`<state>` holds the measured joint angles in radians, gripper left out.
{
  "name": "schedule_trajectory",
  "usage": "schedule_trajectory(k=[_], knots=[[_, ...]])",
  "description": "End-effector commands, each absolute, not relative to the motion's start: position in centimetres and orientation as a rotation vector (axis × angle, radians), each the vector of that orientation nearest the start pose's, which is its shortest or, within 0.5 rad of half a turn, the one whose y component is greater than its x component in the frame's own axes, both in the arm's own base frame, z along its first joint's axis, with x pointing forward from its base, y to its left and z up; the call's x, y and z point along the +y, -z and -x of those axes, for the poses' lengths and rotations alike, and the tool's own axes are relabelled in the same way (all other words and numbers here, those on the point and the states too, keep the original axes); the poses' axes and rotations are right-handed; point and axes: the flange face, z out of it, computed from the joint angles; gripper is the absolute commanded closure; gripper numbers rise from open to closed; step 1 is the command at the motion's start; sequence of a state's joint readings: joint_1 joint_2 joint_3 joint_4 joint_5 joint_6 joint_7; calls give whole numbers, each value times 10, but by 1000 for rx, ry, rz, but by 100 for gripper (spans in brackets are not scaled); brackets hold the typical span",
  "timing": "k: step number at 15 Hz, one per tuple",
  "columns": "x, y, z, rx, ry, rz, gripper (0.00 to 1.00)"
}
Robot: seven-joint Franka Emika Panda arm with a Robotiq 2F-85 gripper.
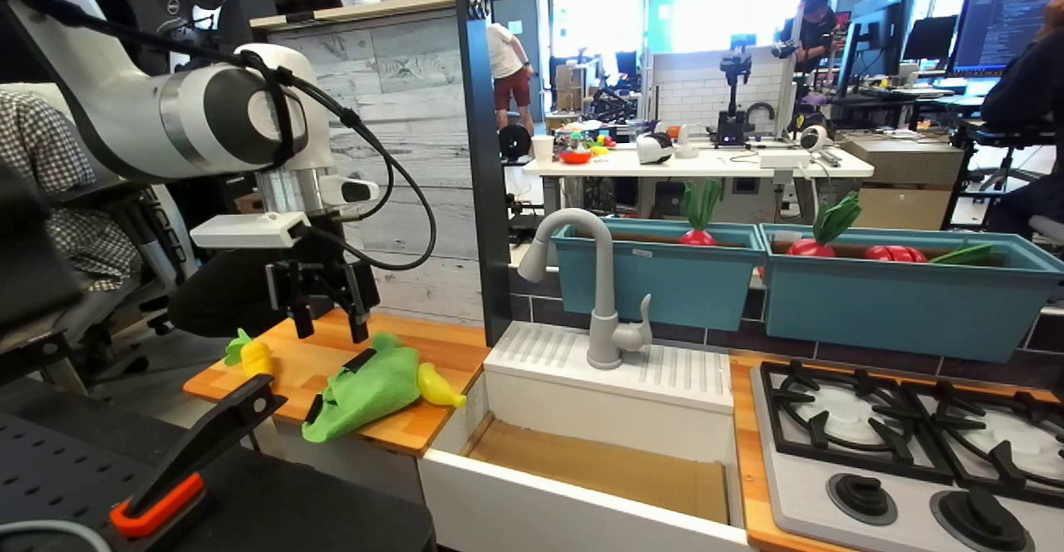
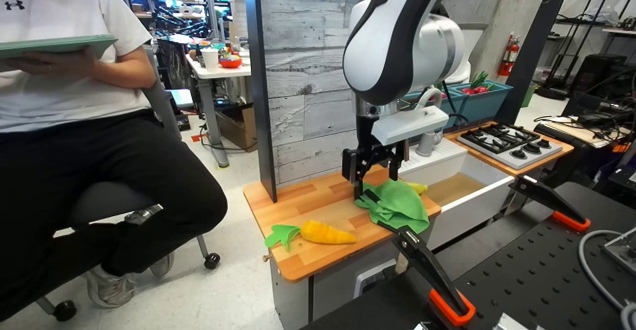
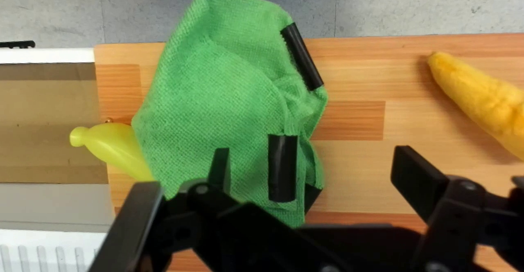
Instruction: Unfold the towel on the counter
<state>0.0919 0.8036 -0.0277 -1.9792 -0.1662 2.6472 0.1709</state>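
The green towel [image 1: 378,390] lies crumpled and partly folded over on the wooden counter [image 2: 298,201], near the sink end. It also shows in an exterior view [image 2: 400,206] and in the wrist view [image 3: 213,96]. It has black strips on its edges, one [image 3: 282,169] between the finger lines and one [image 3: 302,57] nearer the front edge. Part of the towel hangs over the counter's front edge. My gripper [image 3: 312,161] is open and empty above the towel's strip side, in both exterior views [image 1: 332,327] [image 2: 376,181]. One finger is over the towel, the other over bare wood.
A yellow-orange toy carrot [image 2: 325,233] lies at the counter's outer end. A yellow toy [image 3: 116,145] lies partly under the towel by the sink [image 1: 582,506]. A black-and-orange clamp [image 2: 432,265] stands at the front edge. A wood-look panel [image 1: 391,161] rises behind.
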Motion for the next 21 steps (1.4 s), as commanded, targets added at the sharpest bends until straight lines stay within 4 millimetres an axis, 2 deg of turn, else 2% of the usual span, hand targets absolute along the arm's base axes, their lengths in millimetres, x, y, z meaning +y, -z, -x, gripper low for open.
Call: schedule_trajectory(k=[1,10,11,13,14,17,21], knots=[[46,-26,-582,-66,-207,3244,0],[45,-14,-588,-50,-194,3243,0],[44,-13,-588,-49,-195,3242,4],[43,-12,-587,-47,-198,3242,13],[41,-12,-587,-44,-196,3239,29],[38,-10,-586,-38,-201,3235,54],[34,-9,-584,-33,-204,3234,83]])
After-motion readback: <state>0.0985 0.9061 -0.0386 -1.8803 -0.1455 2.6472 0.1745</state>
